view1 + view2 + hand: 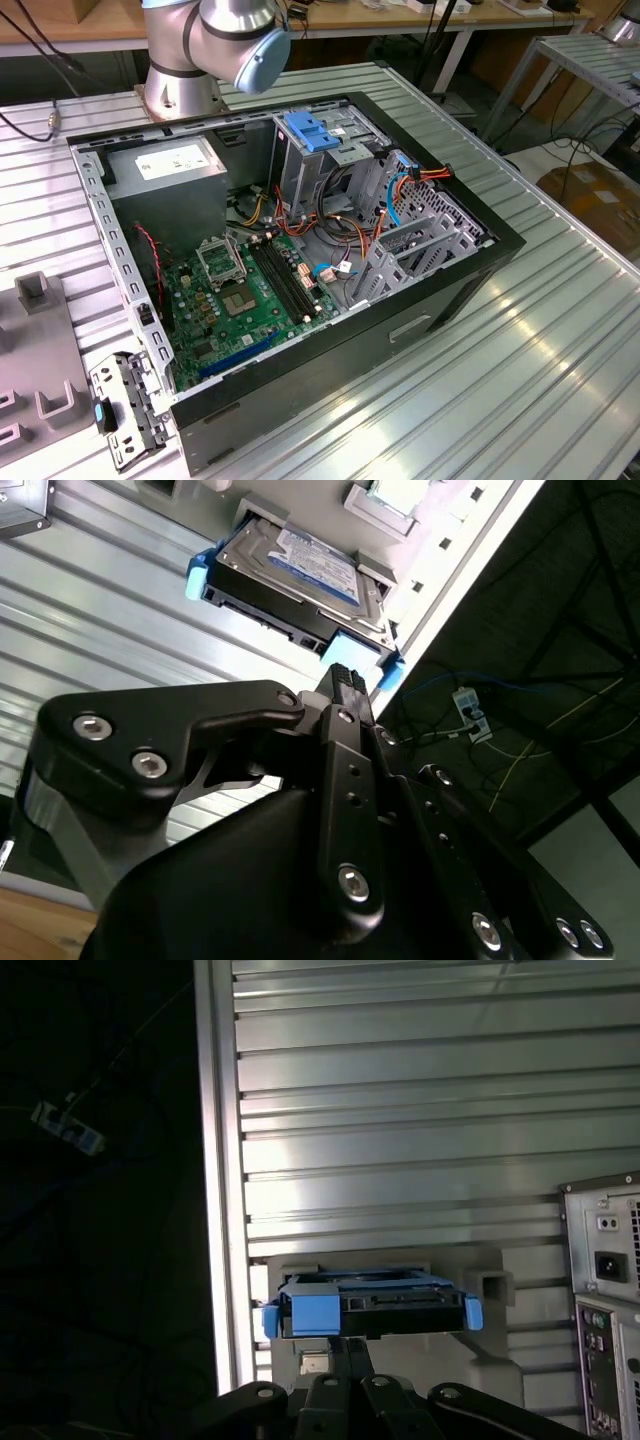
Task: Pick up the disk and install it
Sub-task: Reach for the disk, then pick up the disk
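The disk (300, 570) is a dark hard drive with a white and blue label, held in bright blue carrier rails. It stands upright in a grey holder (485, 1282) close to the table's edge. In the first wrist view the disk (385, 1305) shows end-on, with a blue tab facing me. My black gripper (345, 675) is shut, its tips together right at that blue tab. The gripper (350, 1345) isn't pinching the tab. The arm's base (185, 60) stands behind the open computer case (300, 250).
Inside the case are a green motherboard (240, 300), a grey power supply (165, 165) and a drive cage with a light-blue latch (315, 130). Orange and blue cables (400, 185) run beside the cage. The table's edge (220, 1210) drops off next to the disk. The case's rear panel (605, 1300) is nearby.
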`<state>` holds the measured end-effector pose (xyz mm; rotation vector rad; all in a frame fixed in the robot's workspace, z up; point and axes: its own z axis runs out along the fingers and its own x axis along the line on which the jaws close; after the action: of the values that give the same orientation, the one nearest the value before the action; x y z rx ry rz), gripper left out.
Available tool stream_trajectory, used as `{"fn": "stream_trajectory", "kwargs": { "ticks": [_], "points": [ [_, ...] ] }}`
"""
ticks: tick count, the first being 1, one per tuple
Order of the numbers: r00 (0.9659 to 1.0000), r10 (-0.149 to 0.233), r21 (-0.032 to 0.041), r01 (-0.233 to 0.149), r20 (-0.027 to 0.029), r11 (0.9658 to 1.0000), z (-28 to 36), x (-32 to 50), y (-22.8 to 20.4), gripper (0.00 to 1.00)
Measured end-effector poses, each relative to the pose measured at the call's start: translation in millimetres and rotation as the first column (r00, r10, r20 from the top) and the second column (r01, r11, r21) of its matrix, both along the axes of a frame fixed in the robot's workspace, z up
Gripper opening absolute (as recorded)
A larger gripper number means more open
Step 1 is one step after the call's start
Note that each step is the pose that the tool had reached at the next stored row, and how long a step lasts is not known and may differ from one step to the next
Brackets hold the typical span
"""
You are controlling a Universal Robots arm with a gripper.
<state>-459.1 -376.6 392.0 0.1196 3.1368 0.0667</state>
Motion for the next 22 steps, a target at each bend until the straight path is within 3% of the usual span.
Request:
{"fn": "stream_trajectory", "kwargs": {
  "ticks": [15,22],
  "points": [
    [1.0000,0.003,0.0000,-0.003,-0.0002,1.0000,0.0,-2.1,0.0,0.11],
    [0.9987,0.052,0.0000,-0.052,-0.0002,0.9987,0.0,-2.1,0.0,0.11]
  ]
}}
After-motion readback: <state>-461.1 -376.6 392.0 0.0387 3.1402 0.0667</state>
